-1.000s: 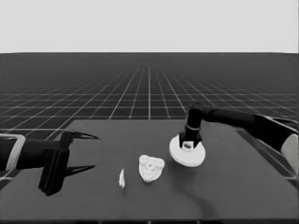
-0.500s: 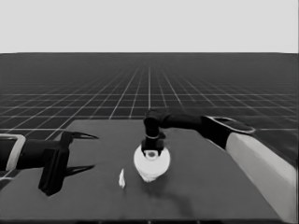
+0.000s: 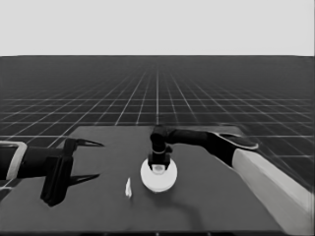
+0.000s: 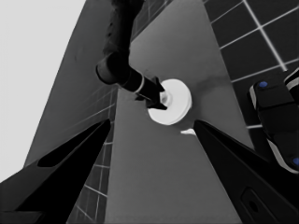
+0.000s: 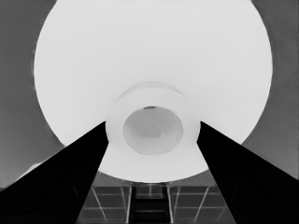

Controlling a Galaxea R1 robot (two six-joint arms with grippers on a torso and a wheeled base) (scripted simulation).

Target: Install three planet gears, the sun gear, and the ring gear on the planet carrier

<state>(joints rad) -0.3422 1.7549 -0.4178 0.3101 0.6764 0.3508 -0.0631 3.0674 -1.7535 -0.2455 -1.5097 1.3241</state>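
Head view first: we see the dark table (image 3: 206,196) filling the lower half of the frame, and the right arm (image 3: 256,167) coming in from the lower right corner, pale grey there and black toward its tip. Its right gripper (image 3: 158,167) stands just below the middle of the frame, pointing down onto the larger round part (image 3: 158,178), the ring gear, which lies flat at the table's centre. In the right wrist view we find that part (image 5: 149,60) filling most of the frame, and the two black fingers (image 5: 79,172) sit against either side of its raised central hub (image 5: 152,128), so we read the gripper as clamped on the hub. The smaller round part and the gears do not show in any view. At the left edge of the head view the left arm is parked with its left gripper (image 3: 88,160) over the table's left end, fingers spread wide and holding nothing. Just left of the ring gear, apart from it, lies the thin white piece (image 3: 128,188).
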